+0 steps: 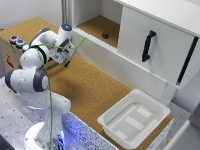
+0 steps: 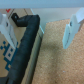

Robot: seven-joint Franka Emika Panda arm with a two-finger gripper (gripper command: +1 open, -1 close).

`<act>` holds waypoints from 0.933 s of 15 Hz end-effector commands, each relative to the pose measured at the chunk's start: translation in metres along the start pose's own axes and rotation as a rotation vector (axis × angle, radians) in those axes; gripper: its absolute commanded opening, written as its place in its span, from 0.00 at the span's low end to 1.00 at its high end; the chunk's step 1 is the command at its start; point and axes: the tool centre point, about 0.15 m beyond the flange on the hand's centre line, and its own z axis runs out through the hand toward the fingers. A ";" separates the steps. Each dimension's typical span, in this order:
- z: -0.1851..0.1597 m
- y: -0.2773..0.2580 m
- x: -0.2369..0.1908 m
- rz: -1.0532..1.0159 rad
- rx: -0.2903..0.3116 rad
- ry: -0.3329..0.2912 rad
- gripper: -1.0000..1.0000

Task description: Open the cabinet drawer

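A: Where was the arm?

B: Bent over the cork-topped surface (image 1: pixel 95 87), with the gripper (image 1: pixel 68 56) hanging well above it, near the far-left end in the exterior view.

A: And the jaws?

B: Wide apart in the wrist view, with a black drawer handle and cork between them. One pale fingertip (image 2: pixel 71 31) showed clearly; the other sat at the frame's edge.

A: Could you see the cabinet drawer?

B: Barely. The small brown box (image 1: pixel 11 50) sat at the exterior view's left edge, with round coloured buttons (image 1: pixel 17 40) on top. The arm's links hid most of its front, so I couldn't make out the handle there.

A: What else?

B: A large white panel (image 1: pixel 150 42) with a long black handle (image 1: pixel 148 45) at the upper right, an open shelf (image 1: pixel 97 26) beside it holding a small dark object (image 1: pixel 105 35), and a white plastic tub (image 1: pixel 134 119) near the surface's right end. A green cable (image 1: pixel 50 85) ran along the arm.
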 end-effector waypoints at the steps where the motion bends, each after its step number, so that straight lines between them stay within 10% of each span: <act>1: 0.047 -0.027 0.018 -0.018 0.019 0.028 1.00; 14: 0.072 -0.033 0.037 0.062 0.098 0.024 1.00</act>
